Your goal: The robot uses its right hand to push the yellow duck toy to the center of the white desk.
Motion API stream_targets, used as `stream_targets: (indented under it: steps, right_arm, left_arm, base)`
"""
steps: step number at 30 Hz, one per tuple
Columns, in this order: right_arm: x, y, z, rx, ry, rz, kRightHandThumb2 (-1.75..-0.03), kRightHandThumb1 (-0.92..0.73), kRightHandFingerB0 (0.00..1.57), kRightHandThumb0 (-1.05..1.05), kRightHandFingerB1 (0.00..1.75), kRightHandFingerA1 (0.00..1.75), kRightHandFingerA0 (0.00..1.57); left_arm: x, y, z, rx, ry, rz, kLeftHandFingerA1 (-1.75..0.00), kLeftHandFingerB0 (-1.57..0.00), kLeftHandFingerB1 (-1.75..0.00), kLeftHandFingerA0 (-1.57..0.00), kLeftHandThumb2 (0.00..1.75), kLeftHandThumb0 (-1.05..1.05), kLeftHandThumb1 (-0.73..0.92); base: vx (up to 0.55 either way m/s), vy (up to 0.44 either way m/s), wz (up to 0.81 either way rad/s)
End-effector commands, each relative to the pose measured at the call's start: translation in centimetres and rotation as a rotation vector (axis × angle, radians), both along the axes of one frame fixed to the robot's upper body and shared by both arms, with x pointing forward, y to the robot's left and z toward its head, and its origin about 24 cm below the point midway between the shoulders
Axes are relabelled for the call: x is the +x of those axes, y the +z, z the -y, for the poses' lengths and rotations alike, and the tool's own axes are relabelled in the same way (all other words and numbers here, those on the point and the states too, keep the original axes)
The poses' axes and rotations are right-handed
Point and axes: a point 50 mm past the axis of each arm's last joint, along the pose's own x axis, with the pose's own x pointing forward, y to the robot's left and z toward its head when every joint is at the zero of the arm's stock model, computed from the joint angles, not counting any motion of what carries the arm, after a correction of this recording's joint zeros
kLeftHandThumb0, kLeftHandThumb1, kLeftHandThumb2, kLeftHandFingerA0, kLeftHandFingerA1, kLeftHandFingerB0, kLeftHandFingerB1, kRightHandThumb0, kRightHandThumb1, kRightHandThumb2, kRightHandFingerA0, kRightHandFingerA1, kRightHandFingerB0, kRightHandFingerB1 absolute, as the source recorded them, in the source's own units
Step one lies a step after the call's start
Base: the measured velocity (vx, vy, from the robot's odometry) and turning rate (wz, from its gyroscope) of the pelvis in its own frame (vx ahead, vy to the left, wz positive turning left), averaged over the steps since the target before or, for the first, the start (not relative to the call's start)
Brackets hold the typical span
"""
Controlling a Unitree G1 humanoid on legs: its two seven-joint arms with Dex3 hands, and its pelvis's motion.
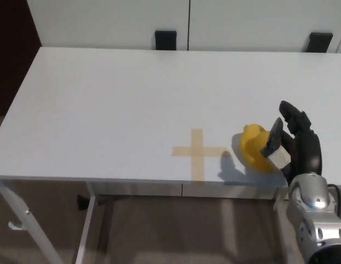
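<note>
A tan tape cross point(200, 152) marks the plain white tabletop point(115, 104) near its front edge. Just right of it sits the rounded, glossy yellow duck toy point(253, 147). The black right hand point(290, 140) presses its right side, fingers spread, grasping nothing, placed to shove leftward.

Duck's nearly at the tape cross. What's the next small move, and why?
Probably keep the right hand nudging the yellow duck toward the robot's left. The duck sits just right of the tape cross, near the white desk front edge, hand against its right side.
</note>
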Motion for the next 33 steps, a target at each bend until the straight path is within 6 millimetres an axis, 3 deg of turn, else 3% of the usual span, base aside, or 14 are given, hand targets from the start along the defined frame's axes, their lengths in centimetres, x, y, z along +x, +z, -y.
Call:
stream_targets:
  steps: [1, 3, 4, 5, 6, 14, 15, 20, 21, 22, 24, 25, 27, 33]
  right_arm:
    - [-0.4, -0.9, -1.6, 0.024, 0.018, -0.048, -1.20, -0.77, 0.10, -0.79, 0.36, 0.46, 0.00]
    - [-0.5, -0.9, -2.4, 0.051, 0.029, -0.045, -1.22, -0.80, 0.12, -0.84, 0.27, 0.34, 0.00]
    - [-0.5, -1.0, -2.7, 0.065, 0.032, -0.044, -0.92, -0.83, 0.06, -0.93, 0.24, 0.29, 0.03]
    - [-0.5, -1.0, -2.8, 0.074, 0.034, -0.043, -0.92, -0.83, 0.06, -0.93, 0.24, 0.29, 0.03]
    - [-0.5, -0.9, -3.3, 0.092, 0.039, -0.048, -1.23, -0.78, 0.02, -0.84, 0.20, 0.19, 0.00]
    - [-0.5, -0.6, -5.2, 0.106, 0.054, -0.050, -1.23, -0.79, 0.00, -0.88, 0.18, 0.16, 0.00]
    - [-0.4, -0.5, -5.8, 0.115, 0.073, -0.045, -0.84, -0.92, 0.00, -0.93, 0.26, 0.15, 0.00]
    - [-0.4, -0.2, -6.8, 0.127, 0.102, -0.037, -0.84, -0.92, 0.00, -0.93, 0.26, 0.15, 0.00]
    - [-0.4, 0.0, -7.3, 0.115, 0.117, -0.041, -0.87, -0.92, 0.00, -0.93, 0.27, 0.18, 0.00]
    - [-0.5, 0.0, -8.2, 0.093, 0.151, -0.050, -1.28, -0.86, 0.10, -0.95, 0.16, 0.14, 0.00]
    - [-0.6, 0.0, -8.8, 0.077, 0.175, -0.056, -1.28, -0.86, 0.10, -0.95, 0.16, 0.14, 0.00]
    - [-0.7, -0.1, -9.2, 0.069, 0.191, -0.060, -1.25, -0.79, 0.00, -0.85, 0.25, 0.21, 0.00]
    - [-1.0, -0.3, -9.6, 0.074, 0.204, -0.060, -1.27, -0.84, 0.03, -0.94, 0.23, 0.18, 0.00]
    - [-1.2, -0.5, -10.2, 0.073, 0.230, -0.060, -1.24, -0.79, 0.00, -0.88, 0.27, 0.19, 0.00]
  left_arm:
    - [0.0, 0.0, 0.2, -0.001, -0.030, 0.019, -0.62, -0.80, -0.54, -0.82, 0.61, -0.19, 0.72]
    - [0.0, 0.0, 0.1, 0.004, -0.030, 0.011, -0.62, -0.81, -0.52, -0.82, 0.62, -0.20, 0.72]
    - [0.0, 0.0, 0.2, 0.006, -0.030, 0.007, -0.62, -0.81, -0.53, -0.82, 0.62, -0.19, 0.73]
    - [-0.1, -0.1, 0.2, 0.007, -0.031, 0.005, -0.62, -0.81, -0.53, -0.82, 0.62, -0.19, 0.73]
    - [-0.1, -0.1, 0.3, 0.004, -0.028, 0.004, -0.65, -0.79, -0.53, -0.82, 0.61, -0.19, 0.70]
    - [-0.1, -0.3, 0.5, 0.008, -0.054, 0.001, -0.66, -0.81, -0.53, -0.84, 0.61, -0.19, 0.71]
    - [0.0, -0.3, 0.5, 0.007, -0.050, -0.003, -0.66, -0.83, -0.54, -0.85, 0.62, -0.17, 0.72]
    - [0.0, -0.3, 0.5, 0.006, -0.044, -0.010, -0.66, -0.83, -0.54, -0.85, 0.62, -0.17, 0.72]
    - [0.1, -0.3, 0.6, 0.007, -0.051, -0.009, -0.63, -0.80, -0.52, -0.84, 0.61, -0.20, 0.73]
    - [0.2, -0.3, 0.6, 0.009, -0.064, -0.009, -0.65, -0.81, -0.53, -0.84, 0.62, -0.17, 0.74]
    - [0.3, -0.3, 0.7, 0.010, -0.073, -0.008, -0.65, -0.81, -0.53, -0.84, 0.62, -0.17, 0.74]
    - [0.3, -0.3, 0.7, 0.011, -0.079, -0.009, -0.63, -0.79, -0.52, -0.83, 0.62, -0.19, 0.74]
    - [0.3, -0.3, 0.8, 0.010, -0.077, -0.009, -0.61, -0.76, -0.51, -0.83, 0.62, -0.19, 0.74]
    - [0.4, -0.3, 0.7, 0.005, -0.070, -0.005, -0.63, -0.80, -0.54, -0.83, 0.62, -0.18, 0.75]
  base:
    - [0.00, 0.000, 0.00]
    - [0.00, 0.000, 0.00]
    - [0.00, 0.000, 0.00]
    - [0.00, 0.000, 0.00]
    - [0.00, 0.000, 0.00]
    - [0.00, 0.000, 0.00]
    - [0.00, 0.000, 0.00]
    - [0.00, 0.000, 0.01]
    - [0.00, 0.000, 0.00]
    - [0.00, 0.000, 0.00]
    - [0.00, 0.000, 0.00]
    - [0.00, 0.000, 0.00]
    - [0.00, 0.000, 0.00]
    - [0.00, 0.000, 0.00]
